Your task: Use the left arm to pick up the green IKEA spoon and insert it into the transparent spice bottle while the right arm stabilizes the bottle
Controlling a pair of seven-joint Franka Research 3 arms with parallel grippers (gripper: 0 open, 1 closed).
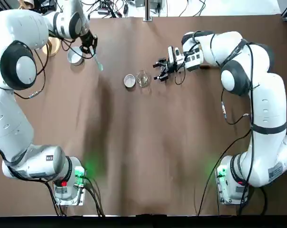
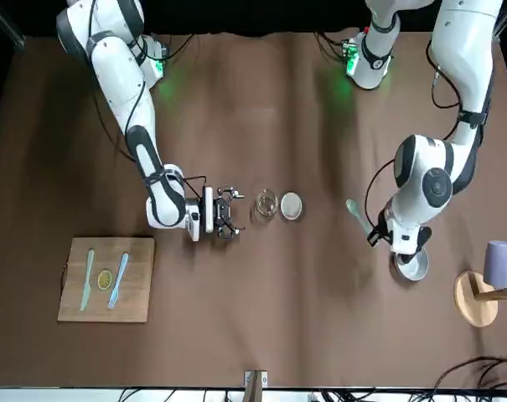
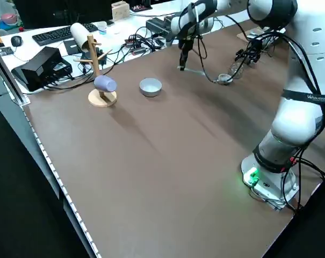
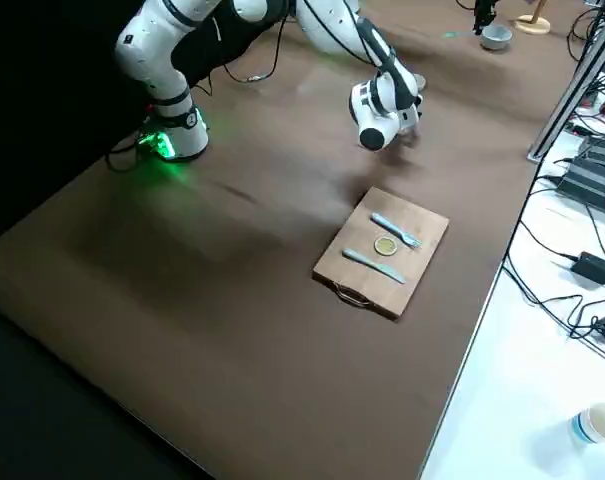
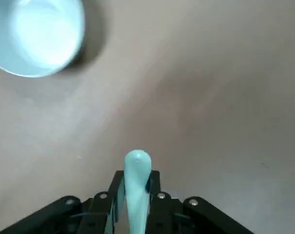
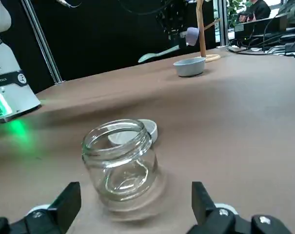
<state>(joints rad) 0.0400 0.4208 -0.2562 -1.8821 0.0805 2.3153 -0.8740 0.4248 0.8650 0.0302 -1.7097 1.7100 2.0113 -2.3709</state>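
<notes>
Already the left gripper (image 5: 136,195) is clamping the green IKEA spoon (image 1: 97,63) by its handle, fingers closed on it, bowl end sticking out past the tips and hanging clear above the worktop (image 1: 148,156), next to the white bowl (image 1: 75,56). That grip is leaving the bowl end free, probably so it can go into the jar mouth first. The transparent spice bottle (image 6: 119,163) is standing upright and open near the worktop's middle, its grey cap (image 1: 129,80) lying just beside it on the side nearer the left arm. The right gripper (image 6: 132,207) is sitting low at the bottle's other side, fingers apart, still short of the glass and not touching yet, seemingly set to pinch and steady it. Spoon and bottle are well apart, so transport looks like the step in hand. A wooden board (image 2: 107,279) with the turquoise fork and knife is lying off to the robot's right, and a mug stand (image 2: 479,295) beyond the bowl
</notes>
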